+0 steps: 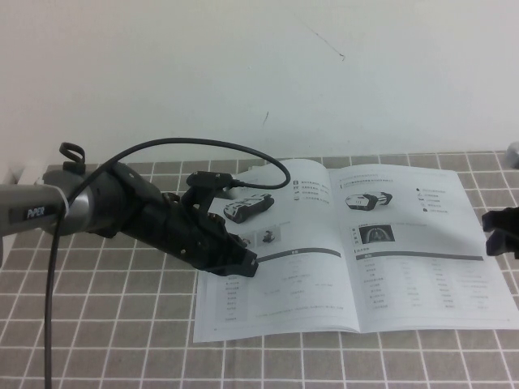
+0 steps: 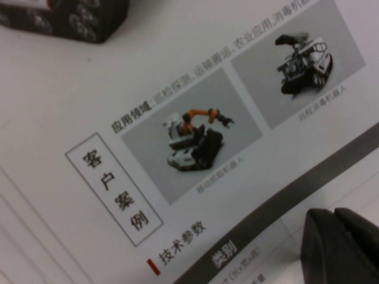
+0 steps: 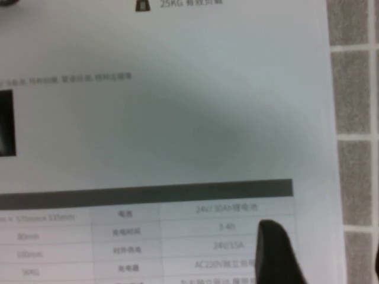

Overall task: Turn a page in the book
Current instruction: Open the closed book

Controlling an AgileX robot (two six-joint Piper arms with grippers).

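With the book (image 1: 340, 247) lying open flat on the tabletop (image 1: 105, 324), left gripper (image 1: 243, 261) presses clenched jaws on its left leaf, prob. pinning it; right gripper (image 1: 501, 232) hovers by the page (image 1: 418, 243) edge, jaws parted.

A silver link lettered "PiPER" is seen on the left arm (image 1: 122, 207), followed by black joints and a looping black cable; both the left gripper (image 1: 243, 261) and right gripper (image 1: 501, 231) are black.

Even soft light; wrist views blurred.
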